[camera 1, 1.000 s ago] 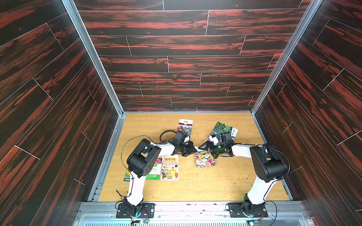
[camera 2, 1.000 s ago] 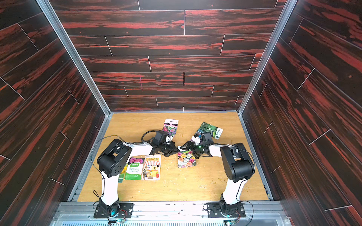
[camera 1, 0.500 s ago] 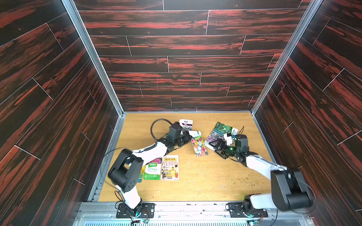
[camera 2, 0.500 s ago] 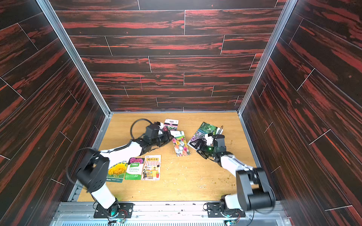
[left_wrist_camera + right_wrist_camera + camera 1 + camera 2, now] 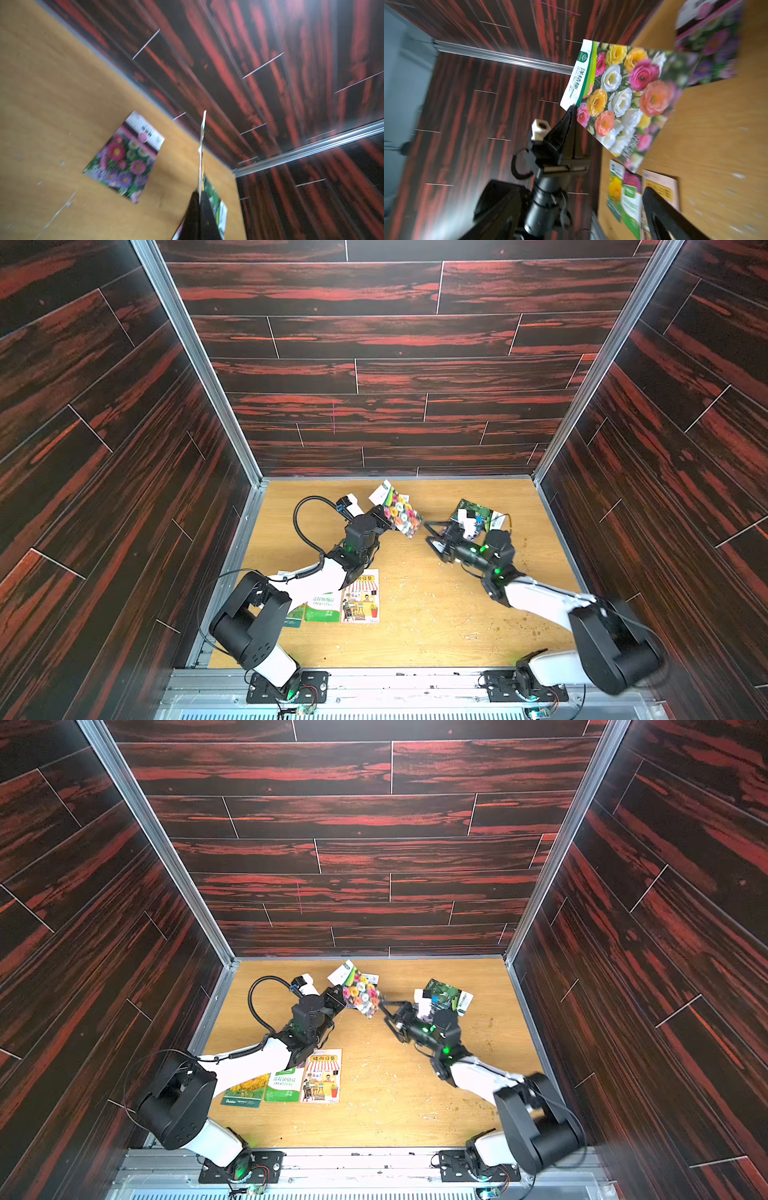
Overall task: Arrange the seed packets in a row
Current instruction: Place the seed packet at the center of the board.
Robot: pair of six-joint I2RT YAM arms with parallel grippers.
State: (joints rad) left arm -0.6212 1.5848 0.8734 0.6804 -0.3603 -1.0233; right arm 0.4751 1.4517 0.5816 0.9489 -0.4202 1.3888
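The left gripper [image 5: 383,517] has lifted the flower packet [image 5: 402,512] off the counter [image 5: 436,614], pinching its left edge. The right gripper [image 5: 432,536], spread and empty, has backed away. The packet probably goes next beside the row [image 5: 349,601] at 7 o'clock.

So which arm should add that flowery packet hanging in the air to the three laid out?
Left. The left claw is shut on the glossy multicoloured-flower packet, and the flat cartoon-shop packet it probably belongs beside lies nearer the left arm. The right claw is open and empty.
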